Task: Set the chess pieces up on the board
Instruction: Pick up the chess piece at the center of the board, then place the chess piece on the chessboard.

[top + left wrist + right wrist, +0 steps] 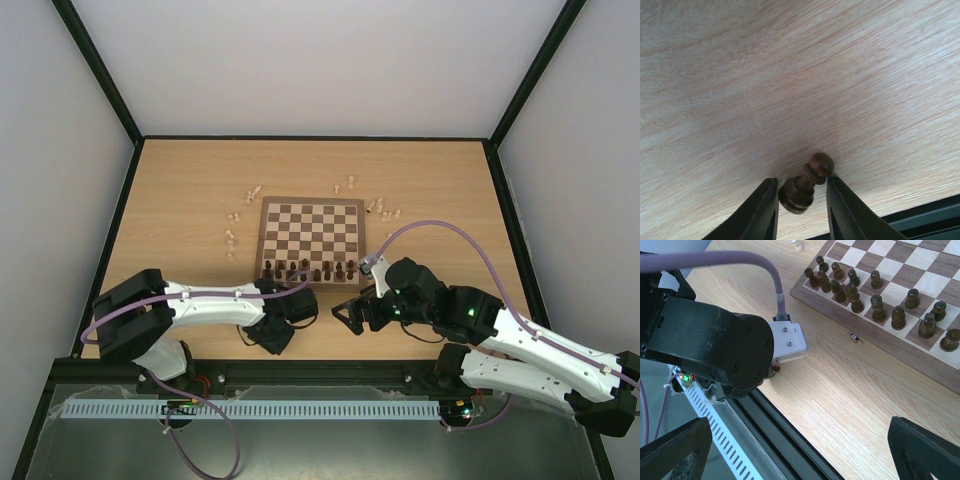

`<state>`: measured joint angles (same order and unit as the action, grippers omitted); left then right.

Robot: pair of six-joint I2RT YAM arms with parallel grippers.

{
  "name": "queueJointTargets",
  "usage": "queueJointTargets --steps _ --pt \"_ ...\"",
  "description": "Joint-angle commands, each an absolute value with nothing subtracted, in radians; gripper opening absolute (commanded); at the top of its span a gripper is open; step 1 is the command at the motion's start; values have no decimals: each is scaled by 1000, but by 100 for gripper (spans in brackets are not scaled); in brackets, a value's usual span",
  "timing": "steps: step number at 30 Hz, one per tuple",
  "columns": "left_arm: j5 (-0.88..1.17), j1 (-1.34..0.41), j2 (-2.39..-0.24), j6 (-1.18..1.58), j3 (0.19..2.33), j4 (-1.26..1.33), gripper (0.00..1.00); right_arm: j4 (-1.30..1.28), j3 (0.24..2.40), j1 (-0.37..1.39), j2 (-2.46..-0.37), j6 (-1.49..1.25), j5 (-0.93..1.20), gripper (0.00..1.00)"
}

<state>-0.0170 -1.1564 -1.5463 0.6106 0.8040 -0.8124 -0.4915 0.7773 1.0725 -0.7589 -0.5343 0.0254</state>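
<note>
Down near the front edge of the table (180, 200), a single dark pawn (799, 192) appears to lie on its side, well short of the board (312, 225), its round head pointing away from its base. The left end effector (801, 186) straddles it, fingers apart; one finger (765, 210) sits at the base while a sliver of table shows on the other side, so nothing is clamped yet. The piece looks light, hard and smoothly turned, likely to roll or squirt free under an off-centre squeeze; the narrow waist just above the base collar seems the safest place to pinch. Other dark pieces (310, 268) stand crowded along the board's two near rows, while pale pieces (232, 240) lie scattered on the table to either side of it. The right end effector (352, 312) hovers off the board's near right corner, spread wide and empty.
</note>
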Motion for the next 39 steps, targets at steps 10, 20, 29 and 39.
queueJointTargets --steps 10,20,29,39 --pt "-17 -1147 -1556 620 802 -804 11 -514 789 1068 -749 -530 25 97" --pt "-18 -1159 -1300 677 821 -827 9 -515 796 1069 -773 -534 22 97" --pt "133 -1175 -1019 646 851 -778 10 -412 783 1068 -788 -562 212 91" --pt "292 -1182 -838 602 801 -707 11 -200 781 1066 -884 -617 534 75"
